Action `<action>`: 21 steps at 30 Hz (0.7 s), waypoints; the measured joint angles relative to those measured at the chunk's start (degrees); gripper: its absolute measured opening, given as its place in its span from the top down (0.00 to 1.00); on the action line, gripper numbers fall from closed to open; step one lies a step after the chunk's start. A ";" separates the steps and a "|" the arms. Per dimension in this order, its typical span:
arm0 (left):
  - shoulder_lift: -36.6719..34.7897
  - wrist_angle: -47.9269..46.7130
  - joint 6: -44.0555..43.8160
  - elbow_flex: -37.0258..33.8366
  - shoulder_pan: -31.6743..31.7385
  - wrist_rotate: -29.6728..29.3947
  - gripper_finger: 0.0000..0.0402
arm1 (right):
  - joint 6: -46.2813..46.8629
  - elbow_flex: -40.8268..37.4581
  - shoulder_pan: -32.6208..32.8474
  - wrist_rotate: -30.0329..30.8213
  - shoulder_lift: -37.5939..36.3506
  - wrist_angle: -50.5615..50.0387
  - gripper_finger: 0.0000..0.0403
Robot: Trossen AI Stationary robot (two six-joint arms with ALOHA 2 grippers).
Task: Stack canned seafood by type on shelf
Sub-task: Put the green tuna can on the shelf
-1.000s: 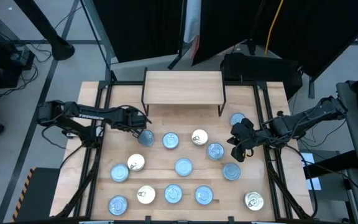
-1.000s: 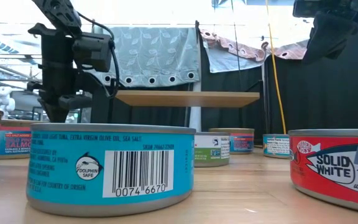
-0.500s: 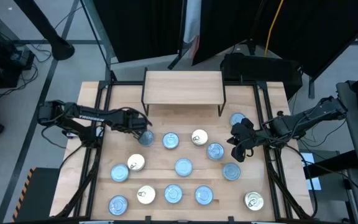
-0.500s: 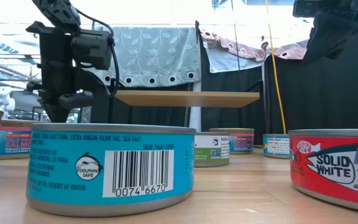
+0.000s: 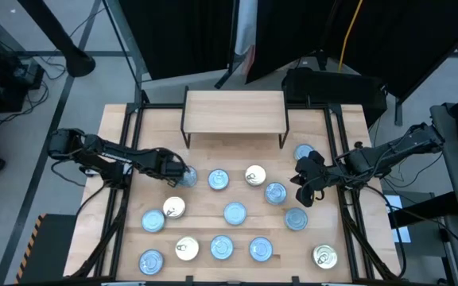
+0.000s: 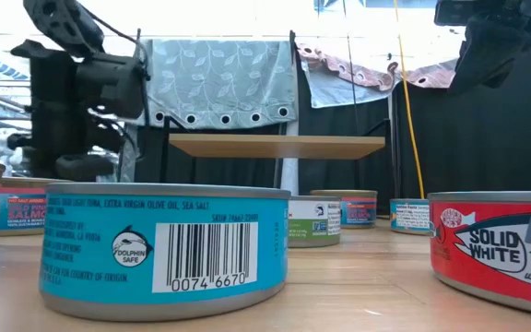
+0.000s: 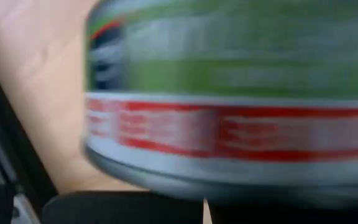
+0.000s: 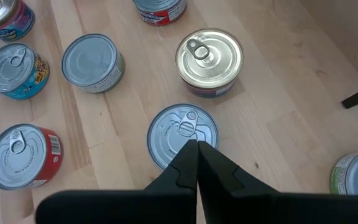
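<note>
Desk [image 5: 324,127]: wooden, carrying shelf [image 5: 234,111] at its back edge, empty-topped.
Tins [image 5: 235,212]: lying scattered across the desk's middle and front.
Left claw [image 5: 180,173]: clenched, pressing against a green-and-red tin [image 7: 229,93].
Right claw [image 5: 303,193]: clenched, hovering near the right edge.

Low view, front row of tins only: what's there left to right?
Cyan blue-sided round tin with a barcode → green-and-white-sided round tin further back → red-sided round tin reading SOLID WHITE.

Upright tins [image 5: 234,212] dot the table before the bare shelf [image 5: 234,110].
</note>
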 joint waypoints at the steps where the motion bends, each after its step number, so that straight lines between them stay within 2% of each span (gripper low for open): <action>1: -0.10 0.04 -0.05 -0.21 -0.29 0.03 1.00 | 0.10 0.00 0.00 0.00 -0.01 0.00 1.00; 8: -0.43 0.10 2.15 0.71 -3.11 1.70 1.00 | 0.41 0.00 0.00 0.00 0.00 0.01 1.00; 13: -4.00 -5.68 7.90 6.48 -6.55 4.27 1.00 | 0.13 0.00 0.00 0.00 -0.02 0.02 1.00; 18: -9.12 -8.60 25.26 14.61 -9.27 3.96 0.99 | -0.88 0.00 0.00 0.00 -0.02 0.02 1.00; 21: -11.91 -9.20 36.35 17.64 -9.65 2.30 0.94 | -1.10 0.00 0.00 0.00 -0.02 0.02 1.00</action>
